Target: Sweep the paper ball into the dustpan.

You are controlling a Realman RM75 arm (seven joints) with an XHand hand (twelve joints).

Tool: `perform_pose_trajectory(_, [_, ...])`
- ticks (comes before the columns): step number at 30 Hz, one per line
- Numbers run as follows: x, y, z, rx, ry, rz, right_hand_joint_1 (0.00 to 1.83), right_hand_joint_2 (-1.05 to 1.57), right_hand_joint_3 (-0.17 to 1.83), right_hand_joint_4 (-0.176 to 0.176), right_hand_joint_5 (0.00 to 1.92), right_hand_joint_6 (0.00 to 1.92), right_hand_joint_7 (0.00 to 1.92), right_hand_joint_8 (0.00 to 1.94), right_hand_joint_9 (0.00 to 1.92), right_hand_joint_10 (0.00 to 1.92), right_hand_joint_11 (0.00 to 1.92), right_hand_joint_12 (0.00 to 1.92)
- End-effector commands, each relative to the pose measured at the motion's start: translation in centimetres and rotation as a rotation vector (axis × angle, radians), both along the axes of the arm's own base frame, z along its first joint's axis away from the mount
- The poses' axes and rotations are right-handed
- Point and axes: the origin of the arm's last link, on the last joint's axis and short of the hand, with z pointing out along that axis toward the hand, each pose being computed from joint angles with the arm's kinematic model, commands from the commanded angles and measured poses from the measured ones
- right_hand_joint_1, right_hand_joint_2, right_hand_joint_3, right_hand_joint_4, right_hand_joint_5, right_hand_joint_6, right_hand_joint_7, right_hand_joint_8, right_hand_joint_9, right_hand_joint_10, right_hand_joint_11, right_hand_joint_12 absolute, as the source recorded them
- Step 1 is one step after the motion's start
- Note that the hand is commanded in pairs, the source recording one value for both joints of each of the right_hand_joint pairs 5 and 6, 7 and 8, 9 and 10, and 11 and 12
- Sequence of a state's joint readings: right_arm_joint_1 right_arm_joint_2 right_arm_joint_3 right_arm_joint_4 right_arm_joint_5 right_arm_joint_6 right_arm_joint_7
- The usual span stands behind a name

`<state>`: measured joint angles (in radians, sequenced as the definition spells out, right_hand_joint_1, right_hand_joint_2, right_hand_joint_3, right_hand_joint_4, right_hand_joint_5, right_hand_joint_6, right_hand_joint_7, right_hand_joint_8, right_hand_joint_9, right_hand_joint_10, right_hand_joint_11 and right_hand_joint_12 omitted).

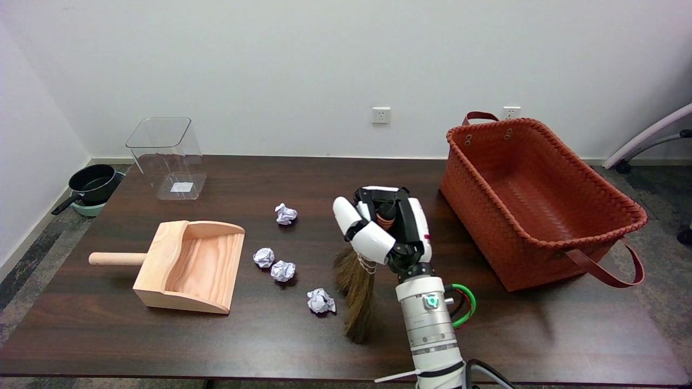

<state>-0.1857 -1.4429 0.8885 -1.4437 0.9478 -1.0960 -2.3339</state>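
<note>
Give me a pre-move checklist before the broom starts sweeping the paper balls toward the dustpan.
1. Broom gripped by right hand: ok.
2. Bristles down near the table: ok; contact cannot tell.
3. Nearest paper ball just left of the bristles: ok.
4. Dustpan mouth faces the balls: ok.
5. Path to the dustpan: two more balls lie in it, nothing else.
6. Basket away from the sweep: ok.

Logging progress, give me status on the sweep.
Right hand grips broom. Four paper balls on table, none in dustpan. Path clear.
</note>
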Motion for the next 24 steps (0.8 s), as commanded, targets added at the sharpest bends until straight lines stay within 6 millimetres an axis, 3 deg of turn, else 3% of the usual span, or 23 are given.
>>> perform_pose_trajectory(1, [-0.3, -5.2, -4.1, 0.175, -0.035, -0.077, 1.13, 1.57, 0.47, 0.000, 1.92, 1.92, 1.92, 1.92, 1.91, 1.91, 1.87, 1.87])
perform_pose_trajectory(8, [-0.4, -10.6, -5.5, 0.228, -0.016, -0.107, 1.13, 1.57, 0.48, 0.000, 1.92, 1.92, 1.92, 1.92, 1.91, 1.91, 1.85, 1.85])
perform_pose_trajectory(13, [1.1, -14.5, -6.5, 0.257, -0.014, -0.107, 1.13, 1.57, 0.48, 0.000, 1.92, 1.92, 1.92, 1.92, 1.90, 1.90, 1.84, 1.84])
perform_pose_trajectory(18, [2.8, -17.1, -7.5, 0.298, 0.001, -0.111, 1.13, 1.57, 0.48, 0.000, 1.92, 1.92, 1.92, 1.92, 1.90, 1.90, 1.83, 1.83])
perform_pose_trajectory(24, [4.3, -18.8, -8.1, 0.302, -0.057, -0.113, 1.12, 1.57, 0.47, 0.000, 1.92, 1.92, 1.92, 1.92, 1.90, 1.90, 1.83, 1.83])
